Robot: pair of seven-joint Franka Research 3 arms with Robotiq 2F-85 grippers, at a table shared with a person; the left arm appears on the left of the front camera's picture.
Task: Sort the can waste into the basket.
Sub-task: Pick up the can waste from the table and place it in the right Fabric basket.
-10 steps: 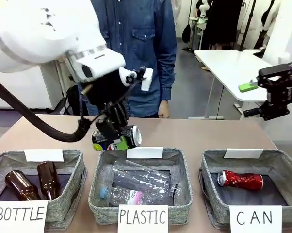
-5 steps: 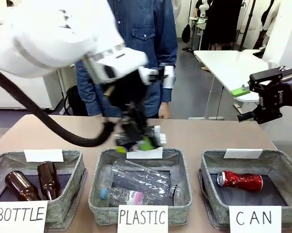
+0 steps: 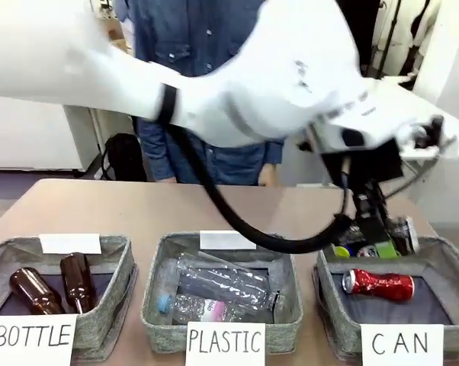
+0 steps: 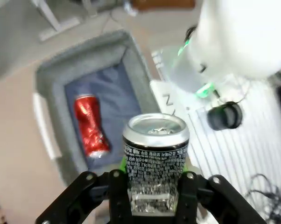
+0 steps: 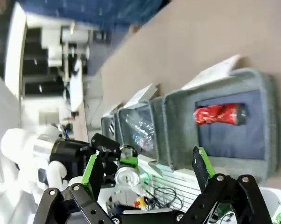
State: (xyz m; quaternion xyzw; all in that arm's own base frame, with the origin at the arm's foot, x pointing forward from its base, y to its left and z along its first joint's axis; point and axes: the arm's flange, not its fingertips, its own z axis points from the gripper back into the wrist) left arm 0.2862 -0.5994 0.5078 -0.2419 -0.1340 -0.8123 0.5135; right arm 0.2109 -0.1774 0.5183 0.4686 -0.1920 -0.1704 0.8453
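Note:
My left gripper (image 3: 371, 242) is shut on a dark grey-silver can (image 3: 376, 238) with yellow marks, held sideways just over the back rim of the grey "CAN" basket (image 3: 325, 293). In the left wrist view the held can (image 4: 155, 150) stands between the fingers of my left gripper (image 4: 152, 193), above the basket (image 4: 45, 77). A dented red can (image 3: 379, 284) lies inside the basket on its dark lining, and it is also in the left wrist view, red can (image 4: 90, 125). My right gripper (image 5: 145, 170) hangs open and holds nothing, looking down on the basket (image 5: 267, 100) and the red can (image 5: 219, 114).
The "PLASTIC" bin (image 3: 150, 305) with clear bottles sits in the middle and the "BOTTLE" bin (image 3: 123, 293) with brown glass bottles at the left. A person in a denim shirt (image 3: 168, 46) stands at the far side. My left arm (image 3: 237, 84) spans the table above the bins.
My left arm has swung to the right with the dark can, from above the PLASTIC bin to above the CAN basket. The right gripper is now out of the front view.

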